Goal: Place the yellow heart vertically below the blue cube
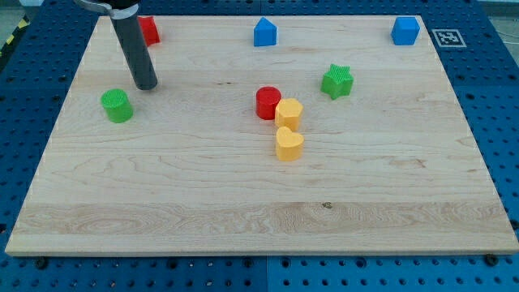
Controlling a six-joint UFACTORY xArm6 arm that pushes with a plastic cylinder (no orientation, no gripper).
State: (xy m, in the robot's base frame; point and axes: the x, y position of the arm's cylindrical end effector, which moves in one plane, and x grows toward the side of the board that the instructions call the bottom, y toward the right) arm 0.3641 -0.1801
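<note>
The yellow heart (289, 143) lies near the middle of the wooden board (243, 211). The blue cube (405, 31) sits at the view's top right corner of the board, far up and right of the heart. My tip (146, 85) rests on the board at the view's upper left, far left of the heart and just up and right of a green cylinder (117, 105).
A yellow hexagonal block (289, 113) stands right above the heart, touching a red cylinder (268, 103) on its left. A green star (336, 81) lies right of them. A blue house-shaped block (264, 32) sits at top centre. A red block (148, 30) lies behind the rod.
</note>
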